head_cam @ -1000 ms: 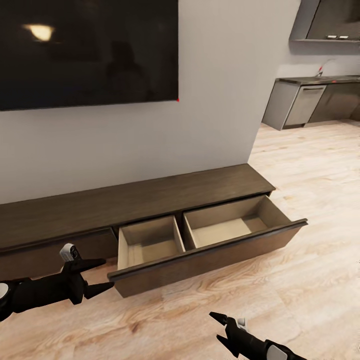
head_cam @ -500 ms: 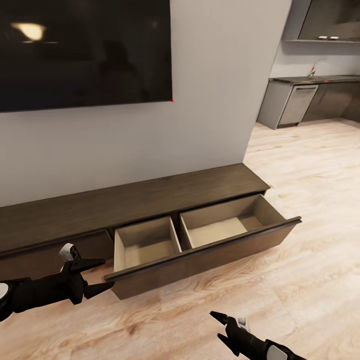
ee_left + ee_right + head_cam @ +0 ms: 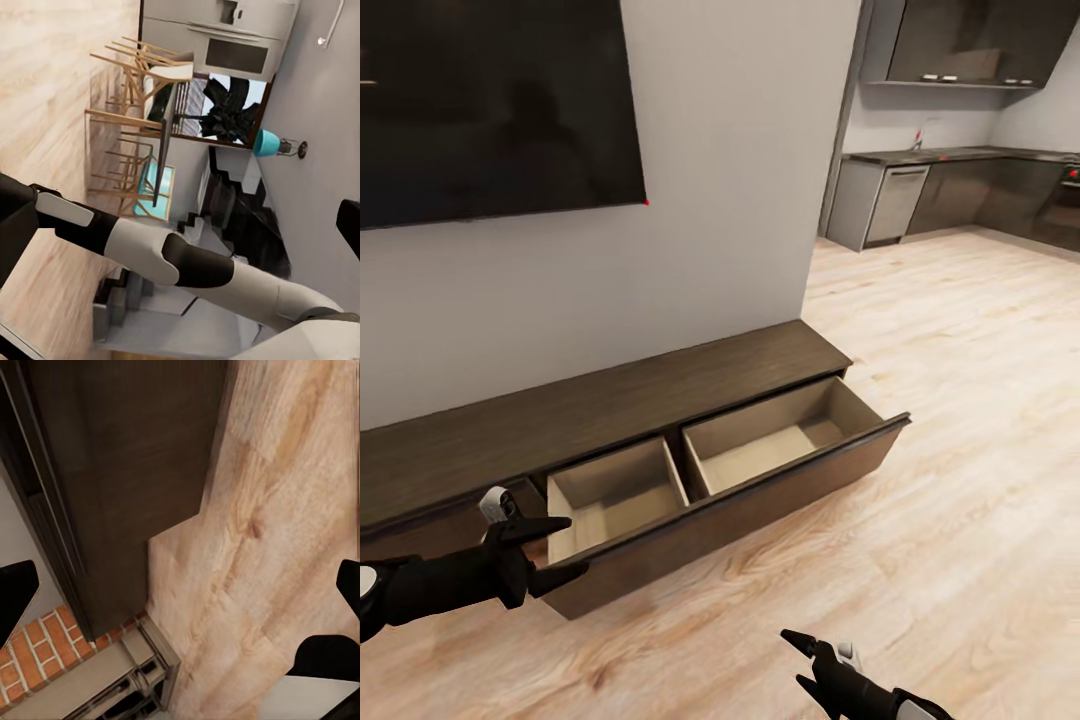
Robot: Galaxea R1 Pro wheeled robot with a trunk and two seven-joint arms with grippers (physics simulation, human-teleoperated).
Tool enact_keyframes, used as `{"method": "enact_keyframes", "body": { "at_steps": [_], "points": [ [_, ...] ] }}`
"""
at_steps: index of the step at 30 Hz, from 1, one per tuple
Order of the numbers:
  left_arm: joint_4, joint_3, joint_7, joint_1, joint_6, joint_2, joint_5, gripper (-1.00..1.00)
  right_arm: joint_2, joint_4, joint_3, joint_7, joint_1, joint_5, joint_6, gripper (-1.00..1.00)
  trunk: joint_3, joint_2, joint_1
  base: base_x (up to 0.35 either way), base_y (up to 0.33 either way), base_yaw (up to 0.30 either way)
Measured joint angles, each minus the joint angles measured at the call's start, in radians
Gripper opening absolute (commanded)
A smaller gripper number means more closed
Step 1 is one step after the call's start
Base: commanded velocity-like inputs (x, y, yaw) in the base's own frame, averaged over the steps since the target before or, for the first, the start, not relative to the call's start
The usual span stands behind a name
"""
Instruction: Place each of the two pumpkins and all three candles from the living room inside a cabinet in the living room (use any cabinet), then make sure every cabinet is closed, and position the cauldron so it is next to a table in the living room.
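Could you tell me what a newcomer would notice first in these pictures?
The open drawer of the long dark cabinet, pulled out over the wood floor with both compartments empty. Above it a big black TV hangs on the wall. Low in the head view, the left gripper hovers at the drawer's end, jaws open.

Pale wood-plank floor [image 3: 960,420] carries the long, low dark-brown cabinet [image 3: 610,420] set against the grey wall. Its flat top is bare. One wide drawer [image 3: 740,505] stands pulled out over the floor, its two light-lined compartments both empty.
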Motion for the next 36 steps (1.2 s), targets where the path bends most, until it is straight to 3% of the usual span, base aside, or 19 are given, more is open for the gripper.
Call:
{"method": "enact_keyframes", "body": {
  "at_steps": [36],
  "points": [
    [0.0, -0.002, -0.001, 0.0, 0.001, 0.0, 0.0, 1.0, 0.0, 0.0, 0.0, 0.0, 0.001, -0.003, -0.002, 1.0, 0.013, 0.0, 0.0, 0.0, 0.0, -0.278]
  ]
}}
